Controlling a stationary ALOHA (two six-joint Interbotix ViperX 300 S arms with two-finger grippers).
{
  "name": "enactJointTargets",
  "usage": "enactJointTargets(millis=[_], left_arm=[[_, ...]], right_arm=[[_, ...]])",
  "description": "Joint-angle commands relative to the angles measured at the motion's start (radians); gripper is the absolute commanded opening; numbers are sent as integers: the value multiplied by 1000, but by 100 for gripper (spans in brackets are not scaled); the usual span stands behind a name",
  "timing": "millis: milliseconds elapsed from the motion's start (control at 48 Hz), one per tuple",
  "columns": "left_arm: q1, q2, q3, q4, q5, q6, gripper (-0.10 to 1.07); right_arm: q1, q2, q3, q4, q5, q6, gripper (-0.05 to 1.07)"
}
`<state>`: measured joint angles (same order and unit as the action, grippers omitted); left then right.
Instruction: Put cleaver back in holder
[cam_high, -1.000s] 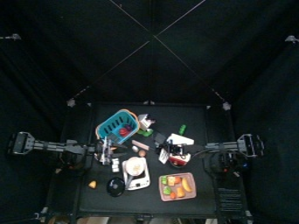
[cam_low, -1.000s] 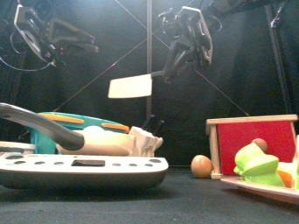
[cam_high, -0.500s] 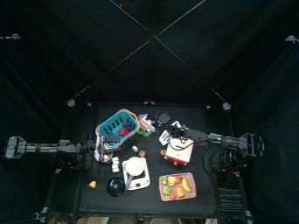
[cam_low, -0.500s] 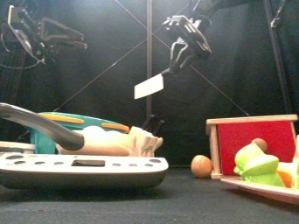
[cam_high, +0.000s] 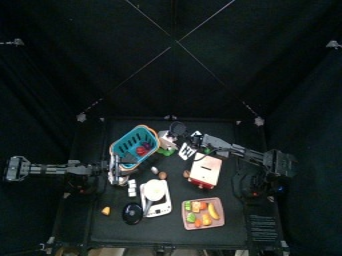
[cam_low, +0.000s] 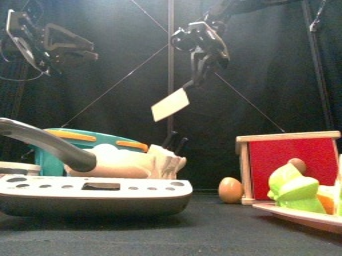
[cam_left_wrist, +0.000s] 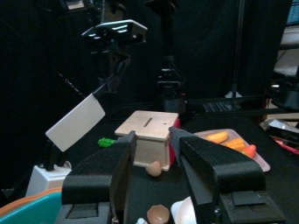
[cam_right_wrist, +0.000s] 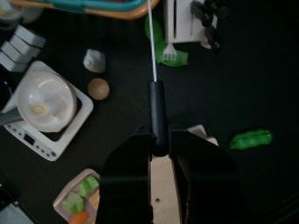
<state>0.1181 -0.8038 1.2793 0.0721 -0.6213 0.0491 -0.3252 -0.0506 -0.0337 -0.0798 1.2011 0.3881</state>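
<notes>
My right gripper (cam_low: 201, 62) is shut on the cleaver's short dark handle (cam_right_wrist: 156, 103) and holds it high over the table's middle. The pale whitish-green blade (cam_low: 170, 103) hangs down, tilted to the left. It also shows in the left wrist view (cam_left_wrist: 77, 122). The right wrist view sees the blade edge-on, pointing towards the white holder (cam_right_wrist: 187, 24). In the front view the holder (cam_low: 163, 160) stands below the blade, with dark handles sticking out of it. My left gripper (cam_left_wrist: 149, 171) is open and empty, held up at the left (cam_low: 30, 45).
A teal basket (cam_high: 134, 143) stands at the back left. A scale with a bowl (cam_right_wrist: 47, 101) and an egg (cam_right_wrist: 100, 87) lie at the front. A red-faced pinkish-tan block (cam_low: 287, 160) and a tray of toy food (cam_high: 202, 212) are at the right.
My right arm has carried the cleaver towards the back of the table and raised it. The blade now tilts down over the holder. The left arm has barely moved.
</notes>
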Motion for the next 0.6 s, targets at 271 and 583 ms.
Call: enactJointTargets(millis=[271,583], left_arm=[[-3,2,-3,-2,-5,-2,76],[-3,2,2,-2,-5,0,76]], right_arm=[[-109,61,-52,78,71,-91,40],[-118,77,-55,98,75,-97,40]])
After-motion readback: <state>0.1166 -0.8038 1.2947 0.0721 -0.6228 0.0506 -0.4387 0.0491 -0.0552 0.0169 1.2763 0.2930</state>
